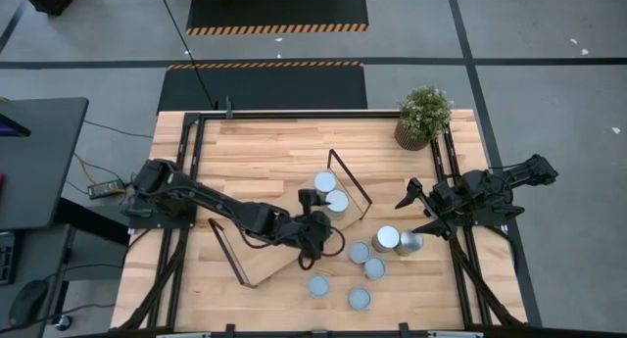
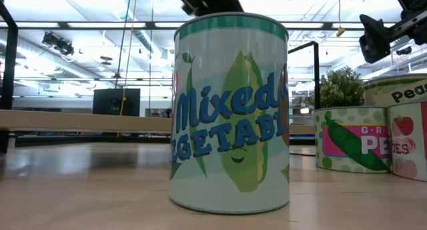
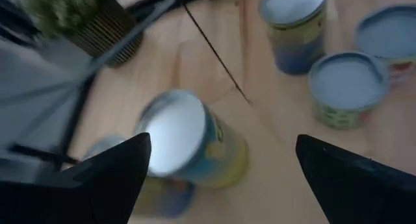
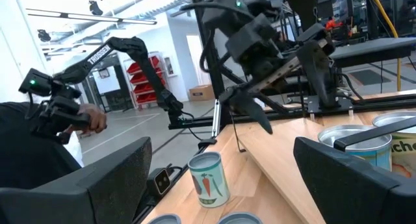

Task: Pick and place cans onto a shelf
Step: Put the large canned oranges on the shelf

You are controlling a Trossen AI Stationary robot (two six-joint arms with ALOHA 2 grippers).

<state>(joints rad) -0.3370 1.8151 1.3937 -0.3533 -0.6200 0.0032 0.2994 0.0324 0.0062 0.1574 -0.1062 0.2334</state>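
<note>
Left gripper poised open-jawed at the shelf's near edge, cans clustered just beside it.

The shelf is seen lying slantwise across the table, with two cans already set on its end towards the potted plant. The remaining cans are left upright on the tabletop just off that same end, on the side away from the plant. The left gripper is held over the shelf's edge with fingers spread wide and nothing between them; the loose cans lie just beyond it, their axes vertical, so a short reach is judged sufficient. The right gripper, also spread apart and empty, is parked beyond the shelf's plant-side end, close to two cans there.
</note>
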